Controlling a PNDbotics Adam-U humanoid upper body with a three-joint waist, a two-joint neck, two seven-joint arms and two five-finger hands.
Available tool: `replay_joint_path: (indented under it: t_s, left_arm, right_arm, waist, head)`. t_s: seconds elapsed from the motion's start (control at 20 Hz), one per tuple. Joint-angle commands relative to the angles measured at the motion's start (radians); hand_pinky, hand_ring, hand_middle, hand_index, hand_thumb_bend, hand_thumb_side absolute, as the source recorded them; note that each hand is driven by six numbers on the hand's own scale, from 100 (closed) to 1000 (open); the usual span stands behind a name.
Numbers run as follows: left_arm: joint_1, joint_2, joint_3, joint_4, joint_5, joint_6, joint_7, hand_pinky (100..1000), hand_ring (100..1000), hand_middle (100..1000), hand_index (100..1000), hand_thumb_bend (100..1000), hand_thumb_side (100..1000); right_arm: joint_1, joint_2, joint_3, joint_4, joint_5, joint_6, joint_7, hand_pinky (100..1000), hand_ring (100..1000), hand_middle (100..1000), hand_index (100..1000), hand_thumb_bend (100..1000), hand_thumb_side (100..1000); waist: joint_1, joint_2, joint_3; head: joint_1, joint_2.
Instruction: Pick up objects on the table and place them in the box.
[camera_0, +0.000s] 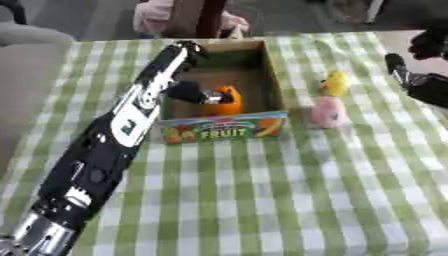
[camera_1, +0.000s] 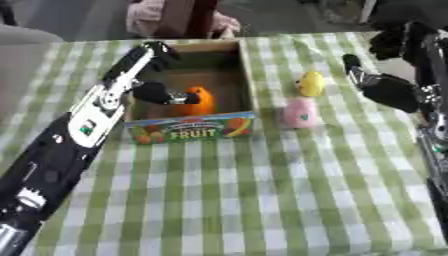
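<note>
Green and white checked cloth covers the table (camera_0: 262, 200), which lies a little askew in both views. Near the far edge stands an open cardboard box (camera_0: 271, 75) with the word FRUIT and pictures of fruit on its front wall. The left arm comes in from the lower left corner and reaches over the left wall of the box. The left hand (camera_0: 197, 92) is inside the box, and its fingers are open beside an orange fruit (camera_0: 229, 102), which is low over the bottom of the box; I cannot tell if it already touches the bottom. Just beside the right wall of the box, on the cloth, lies a pink object (camera_1: 299, 113), and a small yellow object (camera_1: 309, 83) lies close behind it, apart from the box. The right hand (camera_1: 385, 90) hangs over the right side of the table, well apart from both objects; I cannot tell how its fingers are set.
</note>
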Motion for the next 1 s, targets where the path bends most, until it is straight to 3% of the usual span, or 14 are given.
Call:
replay_joint_path:
  t_s: [0.05,0.5,0.75,1.0]
  left_arm:
    - [0.004,0.050,0.028,-0.105,0.065,0.020,0.016,673,698,730,755,922,512]
    - [0.163,0.125,0.094,-0.394,0.289,0.072,0.106,631,642,671,733,889,410]
    - [0.250,0.137,0.116,-0.466,0.349,0.094,0.135,625,633,663,729,880,385]
    - [0.298,0.121,0.137,-0.489,0.378,0.100,0.156,619,625,655,726,876,370]
  right_arm:
    - [-0.023,-0.039,-0.007,0.006,0.007,0.001,0.003,630,620,562,741,373,100]
    - [-0.070,-0.147,0.036,0.130,0.028,0.004,0.089,638,633,583,751,415,100]
    - [-0.122,-0.178,0.076,0.254,0.076,-0.009,0.143,643,643,597,763,431,100]
    - [-0.163,-0.155,0.096,0.391,0.133,-0.024,0.179,643,646,601,768,434,100]
  waist:
    - [-0.002,-0.013,0.003]
    - [0.001,-0.010,0.025]
    - [0.001,-0.009,0.037]
    - [0.004,-0.008,0.052]
  head:
    - [-0.008,-0.009]
    - [-0.022,-0.012]
    - [-0.030,-0.013]
    - [-0.035,-0.016]
